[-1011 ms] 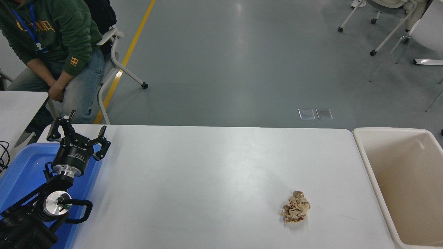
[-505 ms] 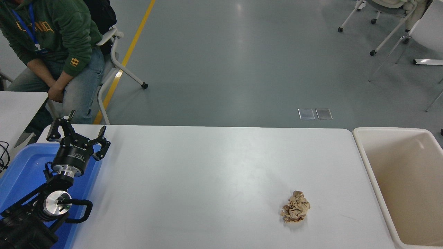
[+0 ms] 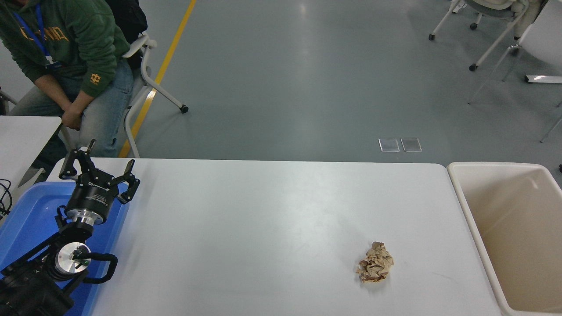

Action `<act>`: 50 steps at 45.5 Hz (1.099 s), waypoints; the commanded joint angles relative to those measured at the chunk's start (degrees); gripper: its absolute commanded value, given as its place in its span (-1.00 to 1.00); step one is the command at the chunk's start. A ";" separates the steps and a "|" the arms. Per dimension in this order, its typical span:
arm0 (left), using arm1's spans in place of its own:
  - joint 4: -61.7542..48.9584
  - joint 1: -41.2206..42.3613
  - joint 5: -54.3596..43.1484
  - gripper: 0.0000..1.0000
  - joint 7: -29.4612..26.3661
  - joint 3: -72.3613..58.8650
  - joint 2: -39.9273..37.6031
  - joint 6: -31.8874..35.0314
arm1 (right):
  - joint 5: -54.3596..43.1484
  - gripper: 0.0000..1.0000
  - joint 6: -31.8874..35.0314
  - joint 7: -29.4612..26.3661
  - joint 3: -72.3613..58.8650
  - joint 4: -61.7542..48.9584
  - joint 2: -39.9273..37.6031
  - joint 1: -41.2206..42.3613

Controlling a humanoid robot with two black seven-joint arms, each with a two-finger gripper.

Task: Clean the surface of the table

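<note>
Nothing on the table [image 3: 272, 210] has shifted over the last second: the crumpled ball of brown paper [image 3: 375, 263] lies exactly where it did, and the left gripper [image 3: 97, 170] is still parked over the blue tray [image 3: 26, 215] at the table's left end, fingers spread and empty. In view, only the seated person [image 3: 66, 52] at the far left has stirred a little. The right arm is nowhere in sight, so I'd say the cleaning hasn't started.

The table fills the lower half of the view, its long axis running left to right, with one short end meeting the beige bin [image 3: 518, 237]. The paper sits toward the near right, close to that bin but apart from it. It looks like paper, though it's small from here.
</note>
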 commanded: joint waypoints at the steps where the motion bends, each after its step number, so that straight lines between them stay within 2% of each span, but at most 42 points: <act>1: 0.00 0.00 0.00 0.98 0.00 0.00 0.00 0.00 | 0.27 0.99 -0.01 0.27 8.87 7.69 2.23 -4.07; 14: 0.00 0.00 0.00 0.98 0.00 0.00 0.00 0.00 | 11.34 0.99 0.60 1.58 10.02 7.69 9.26 -3.45; 20: 0.00 0.00 0.00 0.98 0.00 0.00 0.00 0.00 | 13.36 0.99 3.67 2.11 10.46 9.09 13.04 -3.36; 24: 0.00 0.00 0.00 0.98 0.00 0.00 0.00 0.00 | 13.54 0.99 6.31 3.86 10.81 10.50 15.50 -3.63; 29: 0.00 0.00 0.00 0.98 0.00 0.00 0.00 0.00 | 13.54 0.99 6.32 6.85 11.08 11.11 19.98 -3.89; 36: 0.00 0.00 0.00 0.98 0.00 0.00 0.00 0.00 | 12.49 0.99 5.44 8.09 10.90 11.29 25.08 -4.07; 50: 0.00 0.00 0.00 0.98 0.00 0.00 0.00 0.00 | 9.50 0.99 2.80 13.89 10.55 5.67 26.49 -1.52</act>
